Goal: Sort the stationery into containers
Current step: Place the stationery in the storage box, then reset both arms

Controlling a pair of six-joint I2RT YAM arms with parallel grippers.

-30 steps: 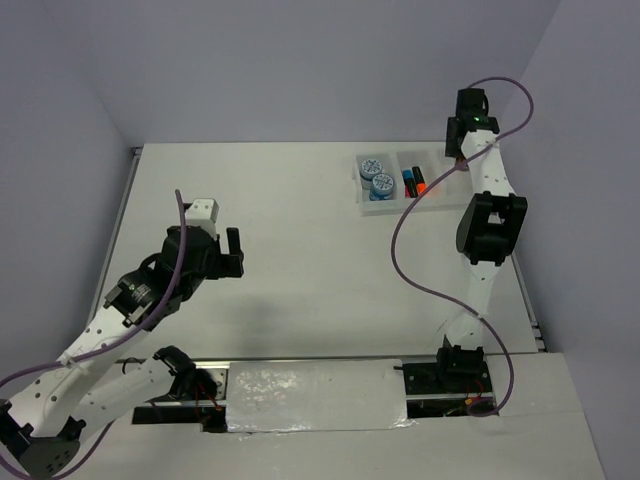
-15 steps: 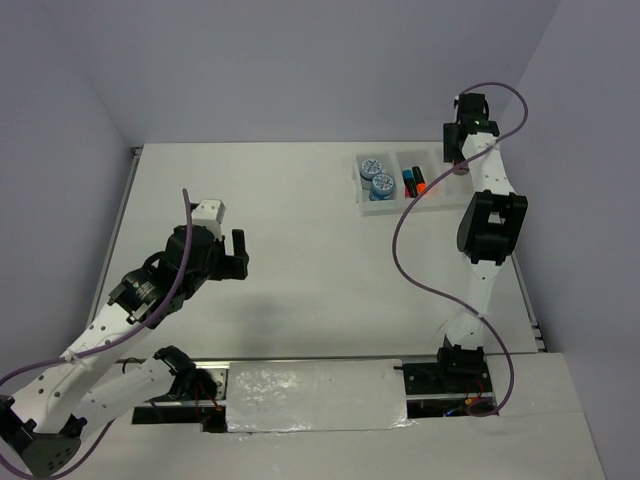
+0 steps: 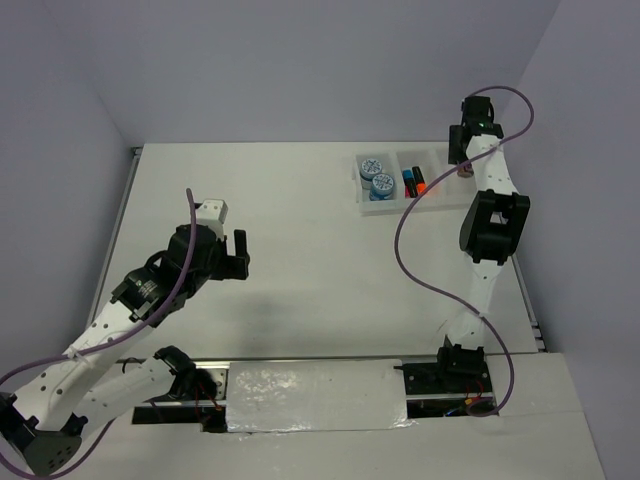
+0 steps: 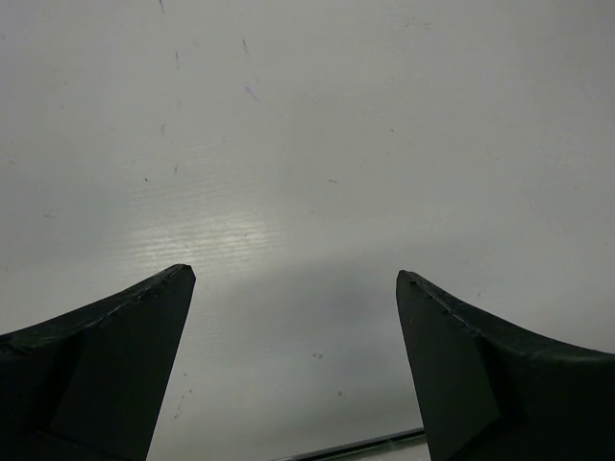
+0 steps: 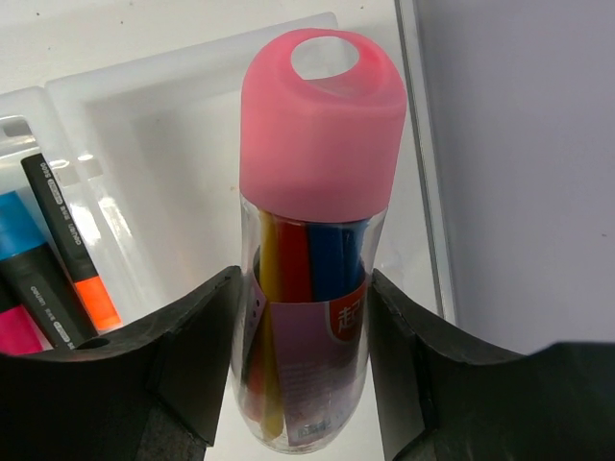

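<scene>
White plastic 3-compartment tray (image 3: 388, 207) sits far right on the white table (image 3: 300, 220) in the top view. 2 blue-and-white round rolls (image 3: 376, 175) lie in its left compartment, short black highlighters (image 3: 414, 182) in the middle one. Right gripper (image 3: 465, 166) hangs at the tray's right end, left gripper (image 3: 238, 256) well apart over the table.

Left wrist: fingers spread wide, gripping no item.

Right wrist: fingers pinch a clear pink-capped tube of coloured pens over the right compartment, beside orange-, blue- and pink-capped highlighters.
</scene>
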